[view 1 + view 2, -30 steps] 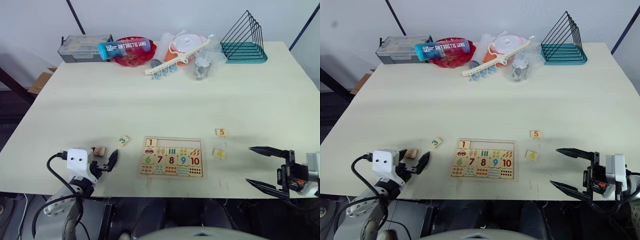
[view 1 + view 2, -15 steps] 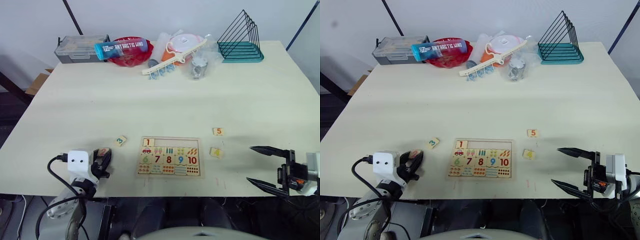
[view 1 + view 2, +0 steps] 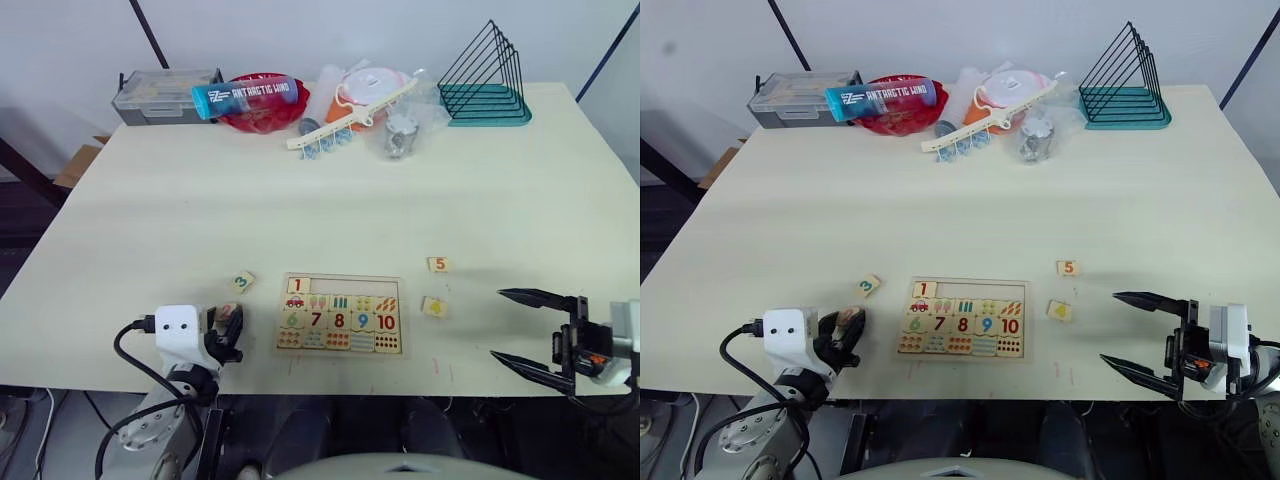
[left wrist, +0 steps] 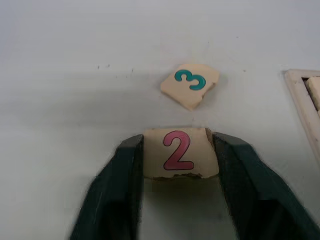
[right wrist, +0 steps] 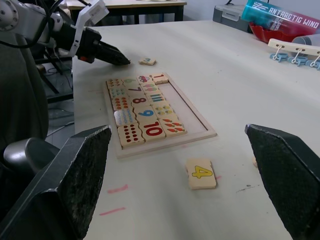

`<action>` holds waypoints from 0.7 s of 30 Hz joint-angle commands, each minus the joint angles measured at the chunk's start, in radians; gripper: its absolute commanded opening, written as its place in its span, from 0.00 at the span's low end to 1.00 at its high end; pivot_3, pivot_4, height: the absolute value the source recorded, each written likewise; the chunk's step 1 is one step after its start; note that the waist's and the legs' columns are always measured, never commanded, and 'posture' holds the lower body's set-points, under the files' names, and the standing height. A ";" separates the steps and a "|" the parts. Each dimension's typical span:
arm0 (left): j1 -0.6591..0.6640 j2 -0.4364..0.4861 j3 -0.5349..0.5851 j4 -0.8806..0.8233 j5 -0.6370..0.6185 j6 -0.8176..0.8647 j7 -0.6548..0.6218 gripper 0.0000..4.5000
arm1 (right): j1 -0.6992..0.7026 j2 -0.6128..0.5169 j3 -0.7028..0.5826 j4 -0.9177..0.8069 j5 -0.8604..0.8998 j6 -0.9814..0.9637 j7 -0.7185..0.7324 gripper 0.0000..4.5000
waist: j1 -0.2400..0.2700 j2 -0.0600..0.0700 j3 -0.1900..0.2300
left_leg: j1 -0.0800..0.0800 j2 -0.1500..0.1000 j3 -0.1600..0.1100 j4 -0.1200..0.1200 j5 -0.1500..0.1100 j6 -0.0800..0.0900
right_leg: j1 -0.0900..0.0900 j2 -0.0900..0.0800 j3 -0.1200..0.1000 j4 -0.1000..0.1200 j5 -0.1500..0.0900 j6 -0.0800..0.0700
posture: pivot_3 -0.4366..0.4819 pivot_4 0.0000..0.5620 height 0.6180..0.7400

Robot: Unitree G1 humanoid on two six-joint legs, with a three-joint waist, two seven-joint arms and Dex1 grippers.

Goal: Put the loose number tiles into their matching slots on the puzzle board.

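Your left gripper had its two fingers clamped on the side edges of the 2 tile, digit facing up, so the number stayed readable and the tile kept flat for a straight drop into a recess. You held it near the table's front edge, just left of the puzzle board and apart from it. The 3 tile lay loose on the table just beyond the held one, tilted, not touching it.

On the board, the 1 tile sat in the leftmost of the slots along the top edge; the rest of that row looked bare, so the recess right beside the 1 was, I judge, where yours belonged.

Your right gripper hung with its fingers spread wide and nothing between them, off the table's front right, probably parked clear. The 4 tile and the 5 tile rested on the table between it and the board, the 4 nearer the board's right edge.
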 commanded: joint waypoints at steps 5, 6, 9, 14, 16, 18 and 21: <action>0.027 0.015 0.029 -0.069 -0.048 -0.035 -0.043 0.99 | -0.005 -0.002 0.000 -0.033 0.007 -0.004 -0.007 1.00 | 0.000 0.000 0.000 | 0.000 0.000 0.000 0.000 0.000 0.000 | 0.000 0.000 0.000 0.000 0.000 0.000 | 0.48 0.27 1.00; 0.032 0.023 0.034 -0.072 -0.051 -0.042 -0.053 0.99 | -0.005 -0.002 0.001 -0.035 0.007 -0.003 -0.008 1.00 | 0.000 0.000 0.000 | 0.000 0.000 0.000 0.000 0.000 0.000 | 0.000 0.000 0.000 0.000 0.000 0.000 | 0.48 0.27 1.00; 0.050 0.074 0.074 -0.067 -0.071 -0.101 -0.134 0.99 | -0.004 0.001 0.002 -0.043 0.006 -0.001 -0.016 1.00 | 0.000 0.000 0.000 | 0.000 0.000 0.000 0.000 0.000 0.000 | 0.000 0.000 0.000 0.000 0.000 0.000 | 0.48 0.27 1.00; -0.001 0.222 0.186 0.075 -0.133 -0.206 -0.335 0.99 | -0.004 0.011 0.014 -0.067 0.017 0.024 -0.063 1.00 | 0.006 0.001 0.001 | 0.000 0.001 -0.001 0.000 0.000 -0.001 | 0.000 0.001 -0.001 0.000 -0.002 -0.003 | 0.48 0.27 1.00; -0.052 0.294 0.228 0.176 -0.161 -0.243 -0.431 0.99 | -0.016 0.023 0.014 -0.091 0.041 0.052 -0.109 1.00 | 0.011 0.002 0.001 | 0.000 0.001 -0.002 0.000 0.001 -0.002 | 0.000 0.001 -0.002 0.000 -0.002 -0.003 | 0.48 0.27 1.00; -0.103 0.372 0.241 0.274 -0.165 -0.287 -0.528 0.99 | -0.029 0.031 0.009 -0.110 0.069 0.088 -0.152 1.00 | 0.012 0.003 0.001 | 0.000 0.001 -0.003 0.000 0.001 -0.003 | 0.000 0.003 -0.002 0.001 -0.001 -0.004 | 0.48 0.27 1.00; -0.179 0.466 0.236 0.409 -0.171 -0.345 -0.662 0.99 | -0.028 0.022 0.007 -0.136 0.085 0.120 -0.172 1.00 | 0.012 0.003 0.002 | 0.000 0.001 -0.003 -0.001 0.002 -0.002 | 0.000 0.003 -0.002 0.000 -0.001 -0.003 | 0.48 0.27 1.00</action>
